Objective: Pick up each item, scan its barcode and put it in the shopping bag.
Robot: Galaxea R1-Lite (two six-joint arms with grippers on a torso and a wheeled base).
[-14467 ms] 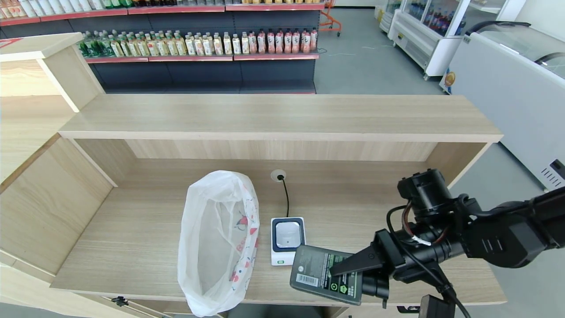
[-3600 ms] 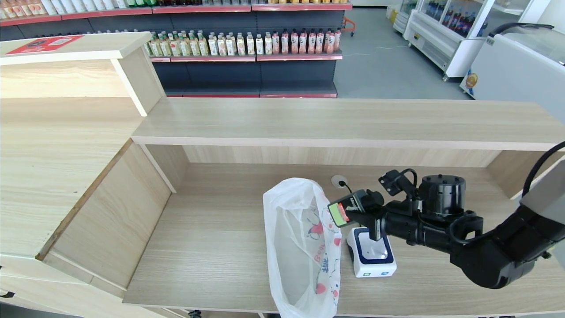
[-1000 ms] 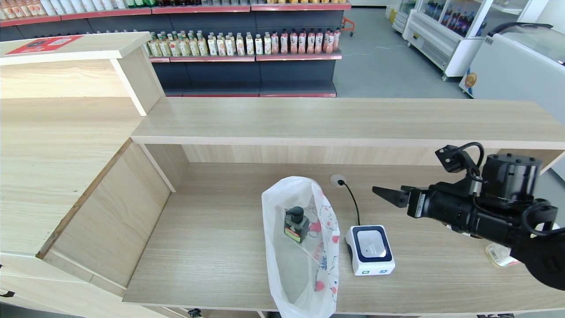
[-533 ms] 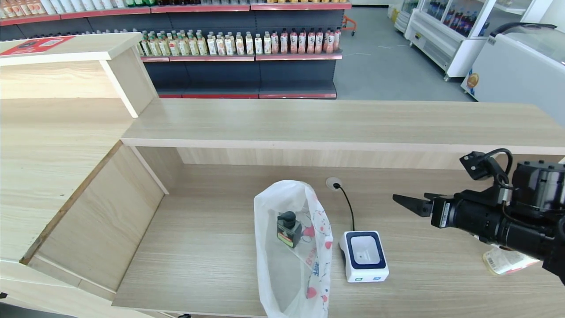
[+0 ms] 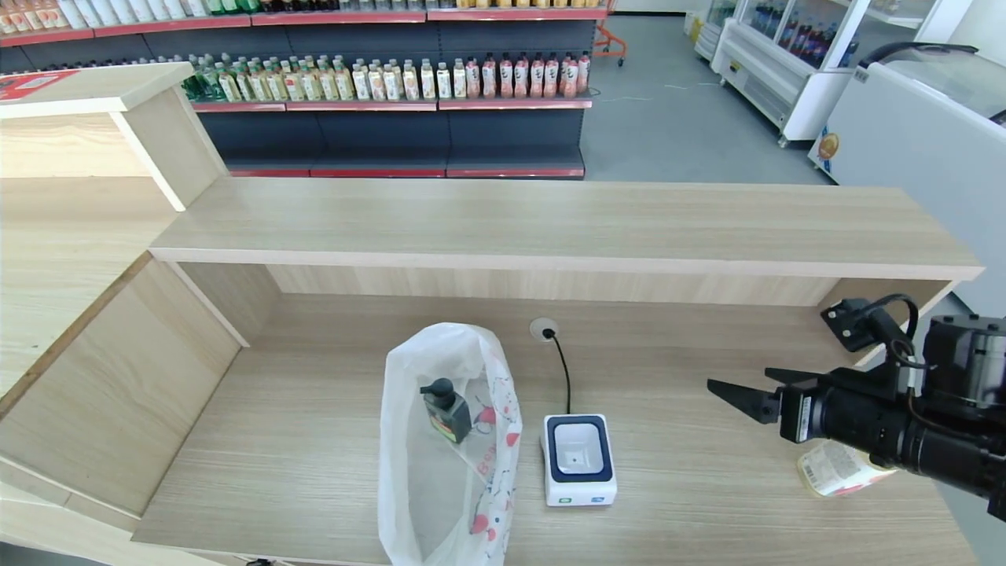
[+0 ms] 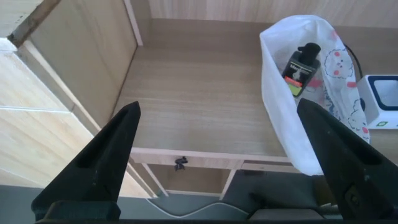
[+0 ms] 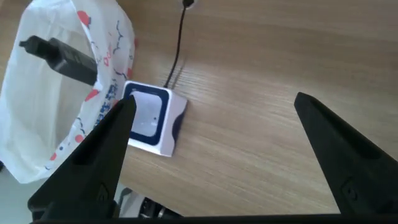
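Note:
A white shopping bag (image 5: pixel 409 472) stands open on the wooden counter (image 5: pixel 707 487), with a dark pump bottle (image 5: pixel 446 409) inside it. The bag (image 6: pixel 283 106) and bottle (image 6: pixel 299 63) also appear in the left wrist view, past my open, empty left gripper (image 6: pixel 217 155), which hangs off the counter's front edge. Beside the bag sits a white and blue barcode scanner (image 5: pixel 579 460). My right gripper (image 5: pixel 739 380) is open and empty, above the counter to the right of the scanner (image 7: pixel 152 118). A pale bottle with a barcode label (image 5: pixel 833 469) lies under the right arm.
The scanner's black cable (image 5: pixel 562 365) runs back to a hole in the counter. A raised ledge (image 5: pixel 550 228) borders the far side, and a side wall (image 5: pixel 102 409) closes the left. Bare counter lies between the scanner and the pale bottle.
The camera has swung, shifting the whole picture left. My right gripper, which earlier dropped the pump bottle into the bag, has drawn back to the right, away from the scanner, still open.

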